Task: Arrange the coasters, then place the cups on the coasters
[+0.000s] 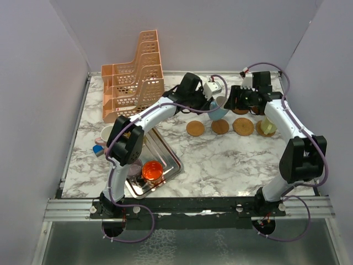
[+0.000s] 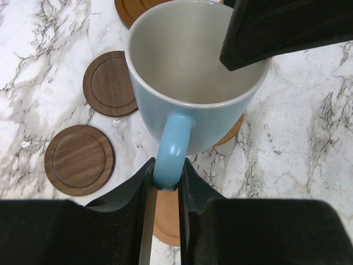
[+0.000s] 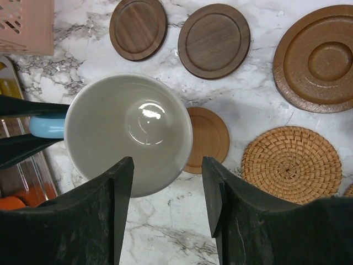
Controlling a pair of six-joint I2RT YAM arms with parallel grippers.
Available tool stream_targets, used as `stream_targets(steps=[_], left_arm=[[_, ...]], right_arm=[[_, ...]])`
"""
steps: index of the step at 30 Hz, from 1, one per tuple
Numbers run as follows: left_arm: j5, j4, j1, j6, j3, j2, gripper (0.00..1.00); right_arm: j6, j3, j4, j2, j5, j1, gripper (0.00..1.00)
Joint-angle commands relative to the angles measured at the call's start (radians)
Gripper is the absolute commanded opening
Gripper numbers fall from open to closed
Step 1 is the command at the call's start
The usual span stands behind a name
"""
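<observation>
A light blue cup (image 2: 193,72) with a pale inside hangs a little above the marble, and my left gripper (image 2: 167,168) is shut on its handle. It shows from above in the right wrist view as the cup (image 3: 128,132), partly over a tan coaster (image 3: 207,139). My right gripper (image 3: 167,165) stands open over the cup's near rim, one finger above the inside and the other outside the wall, neither touching. Dark coasters (image 3: 138,27) (image 3: 214,40) lie beyond. In the top view the cup (image 1: 219,113) sits between both grippers, behind a row of coasters (image 1: 220,126).
A silver tray (image 1: 168,152) near the left arm holds an orange cup (image 1: 153,171) and a darker one. A white cup (image 1: 106,133) stands left of it. Stacked peach basket trays (image 1: 132,83) fill the back left. A yellow cup (image 1: 268,128) stands at the right, a woven mat (image 3: 290,163) nearby.
</observation>
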Motion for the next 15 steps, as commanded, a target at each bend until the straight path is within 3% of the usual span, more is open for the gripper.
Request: stream_targets(steps=[1,15], left_arm=[[-0.006,0.075,-0.010,0.015,0.016,-0.084,0.00],[-0.021,0.072,-0.019,0.022,0.014,-0.086,0.00]], right_arm=[[0.015,0.047,-0.010,0.023,-0.018,0.006,0.51],[0.033,0.071,-0.009,0.075,0.000,0.006,0.28]])
